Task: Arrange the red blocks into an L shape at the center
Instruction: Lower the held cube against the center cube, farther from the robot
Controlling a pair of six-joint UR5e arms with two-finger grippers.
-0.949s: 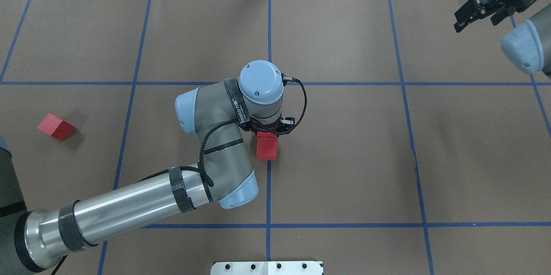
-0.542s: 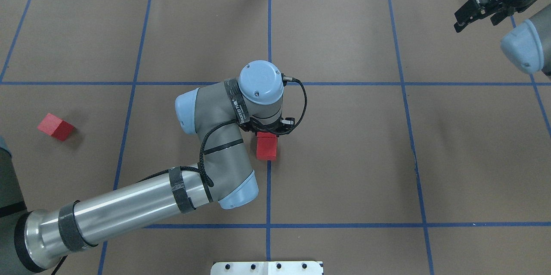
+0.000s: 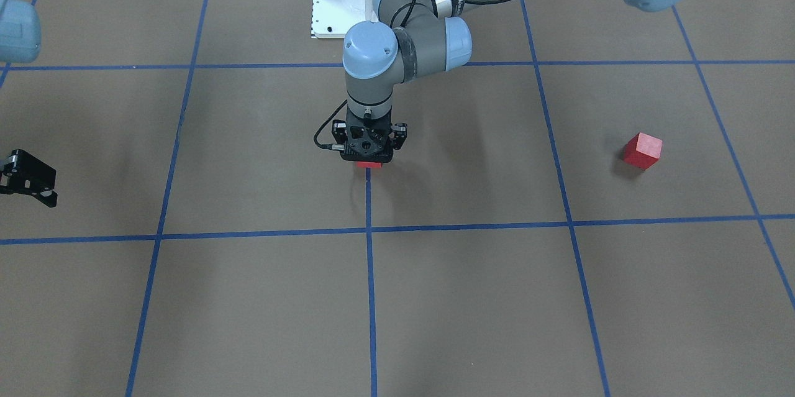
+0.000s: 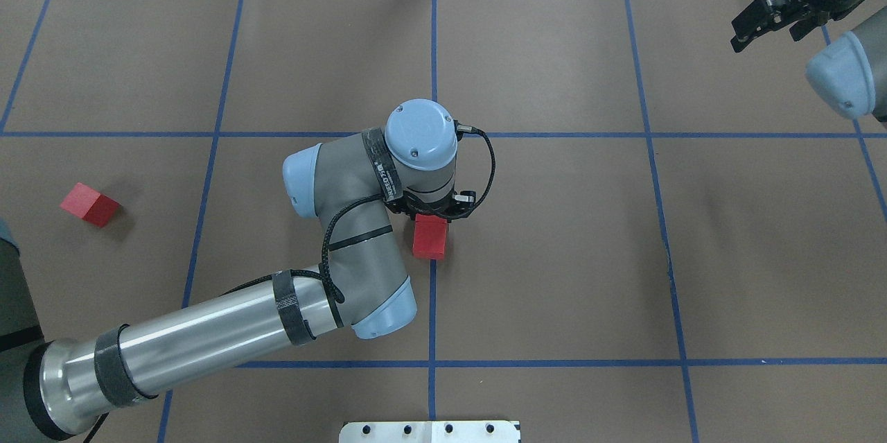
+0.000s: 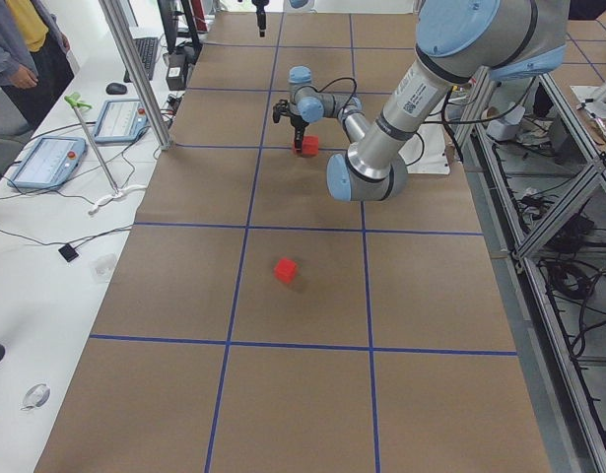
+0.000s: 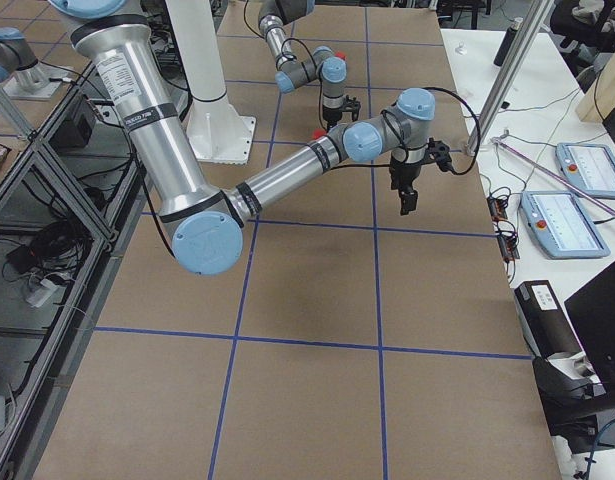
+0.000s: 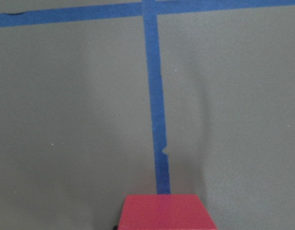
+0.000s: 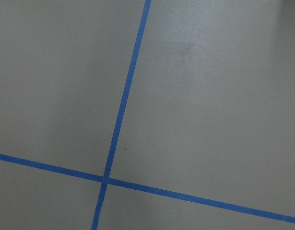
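One red block [image 4: 429, 242] square to blue tape [image 4: 432, 304] | left claw [image 3: 367, 159] over it, grip unclear

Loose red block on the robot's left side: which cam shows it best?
Overhead exterior: the loose red block is largest there, unobstructed, and sits clear of the tape lines. Exterior front-facing shows it clearly too, slightly smaller. Exterior left has it small. In exterior right it is too distant to tell. Neither wrist camera shows it.
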